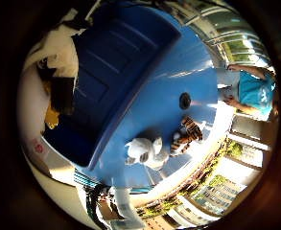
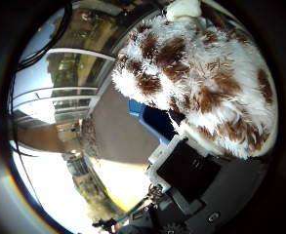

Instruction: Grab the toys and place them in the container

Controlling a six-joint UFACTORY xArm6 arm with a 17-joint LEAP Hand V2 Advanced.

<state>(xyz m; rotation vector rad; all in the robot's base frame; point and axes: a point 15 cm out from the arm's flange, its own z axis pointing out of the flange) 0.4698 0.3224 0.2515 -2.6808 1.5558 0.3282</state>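
Sunlit windows (image 2: 59,92) beside a blue table (image 1: 178,62).

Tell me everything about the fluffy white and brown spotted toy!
The spotted plush toy is shaggy white fur with brown patches, soft and fuzzy-looking. It fills much of the thumb side view, so it sits close against the palm of the hand, whose black and white parts press beside it. Its face and legs are not visible.

A fluffy white plush (image 2: 206,83) with brown patches fills much of the thumb-side view, close against the palm. On the blue table (image 1: 178,72) lie 2 more toys: a white plush (image 1: 145,152) and, just beside it, a striped orange-and-black tiger (image 1: 187,135). The deep blue container (image 1: 116,72), open and ribbed inside, sits near them on the same table.
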